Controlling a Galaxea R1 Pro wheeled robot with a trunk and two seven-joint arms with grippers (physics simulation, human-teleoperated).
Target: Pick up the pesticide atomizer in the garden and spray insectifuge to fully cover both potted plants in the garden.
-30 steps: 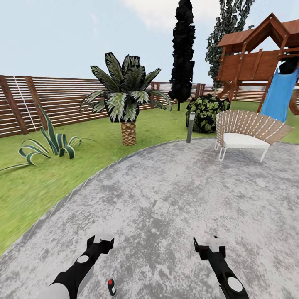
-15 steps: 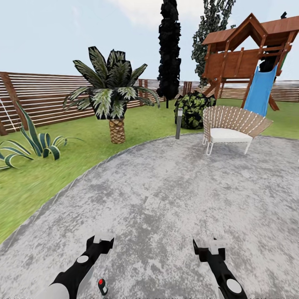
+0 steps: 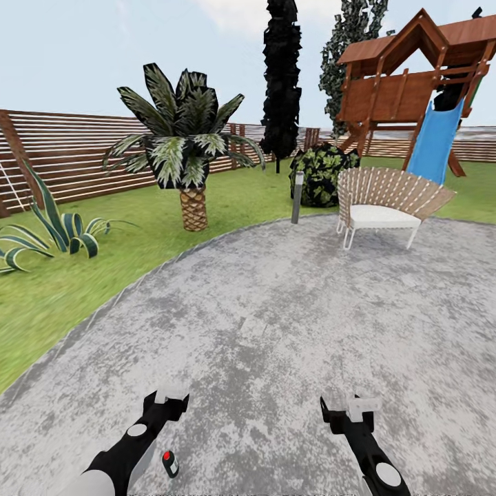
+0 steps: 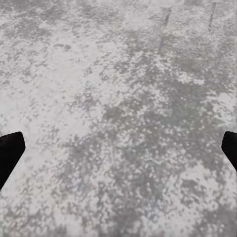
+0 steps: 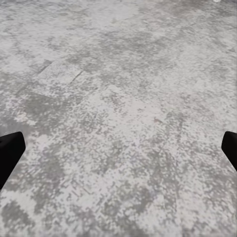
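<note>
Ahead of us the garden (image 3: 83, 289) spreads out: green lawn curving round a broad patch of grey speckled paving (image 3: 289, 310) on which we stand, with a brown slatted fence (image 3: 76, 155) along the far side. Far right rises a wooden play tower (image 3: 420, 83) with a blue slide (image 3: 435, 141). A palm (image 3: 184, 148) with a scaly trunk stands on the grass far left of centre, a tall dark cypress (image 3: 281, 76) behind it, and a dark broad-leaved bush (image 3: 322, 172) to its right. A pale slatted chair (image 3: 389, 203) sits at the far right edge of the paving, a short grey post (image 3: 297, 198) just left of it. On the lawn at far left grows a striped, sword-leaved plant (image 3: 52, 231).

Near us, our left hand (image 3: 170, 397) and right hand (image 3: 344, 406) hang over the paving, well apart. Both wrist views show dark fingertips (image 4: 10, 153) (image 5: 10, 150) at opposite edges, so each hand is spread wide and holds nothing.
</note>
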